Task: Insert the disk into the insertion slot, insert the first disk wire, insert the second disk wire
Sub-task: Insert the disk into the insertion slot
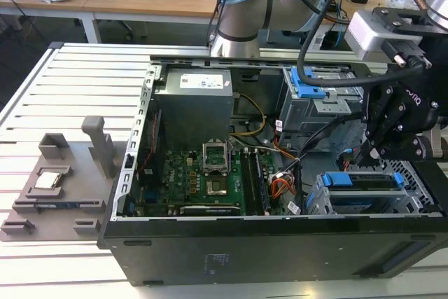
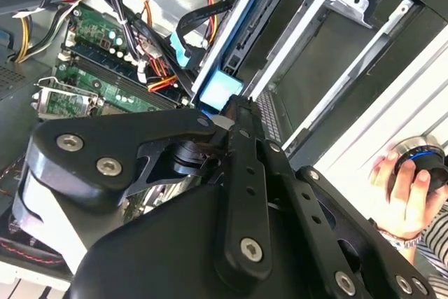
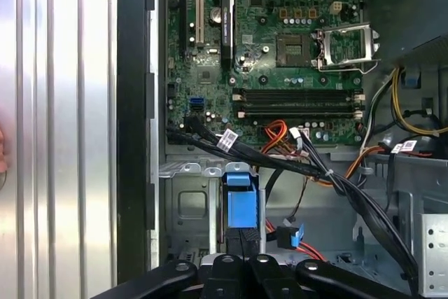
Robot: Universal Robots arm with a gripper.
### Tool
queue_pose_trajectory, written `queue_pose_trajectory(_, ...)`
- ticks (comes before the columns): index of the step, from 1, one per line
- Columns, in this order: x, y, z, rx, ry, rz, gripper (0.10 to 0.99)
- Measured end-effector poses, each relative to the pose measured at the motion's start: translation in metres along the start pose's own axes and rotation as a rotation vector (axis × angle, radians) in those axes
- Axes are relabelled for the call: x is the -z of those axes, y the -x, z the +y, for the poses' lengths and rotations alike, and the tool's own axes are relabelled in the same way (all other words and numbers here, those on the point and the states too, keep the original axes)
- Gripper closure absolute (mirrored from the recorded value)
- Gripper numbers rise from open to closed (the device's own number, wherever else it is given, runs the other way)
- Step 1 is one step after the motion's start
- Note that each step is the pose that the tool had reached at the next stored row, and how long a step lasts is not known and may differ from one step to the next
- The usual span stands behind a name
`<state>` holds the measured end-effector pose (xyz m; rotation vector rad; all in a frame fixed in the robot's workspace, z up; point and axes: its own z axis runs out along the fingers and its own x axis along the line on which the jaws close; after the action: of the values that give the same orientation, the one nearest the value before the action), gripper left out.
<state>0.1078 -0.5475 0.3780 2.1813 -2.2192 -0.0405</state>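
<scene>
— So where's the disk (image 1: 364, 182)?
— Lying in the insertion slot (image 1: 364, 206), the silver perforated cage in the corner of the computer case (image 1: 210, 250), on the exterior view's right. Its blue carrier frame shows along the top of the cage.
— And the hand (image 3: 242, 239)?
— Right at the carrier's blue end tab. In the first wrist view its two black fingers are drawn together, tips against that tab. I see nothing pinched between them.
— Any wires near it?
— A black lead with a small blue plug (image 3: 294, 234) lies just beside the cage, and a bundle of black cables (image 3: 280, 162) runs between the cage and the motherboard (image 1: 203, 173).
— What else?
— The taller grey cage (image 1: 315, 99) with the blue latch stands beyond it in the exterior view. The case sits on a slatted tabletop (image 1: 77, 89), with a grey parts tray (image 1: 56, 194) well off to the exterior view's left.
</scene>
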Motion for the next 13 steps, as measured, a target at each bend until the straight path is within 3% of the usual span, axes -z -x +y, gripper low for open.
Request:
queue_pose_trajectory(4,-0.0045,0.0018,-0.0129,0.000,0.000,0.0052,0.980)
queue_pose_trajectory(13,-0.0159,0.0040,-0.0300,0.000,0.001,0.0100,0.980)
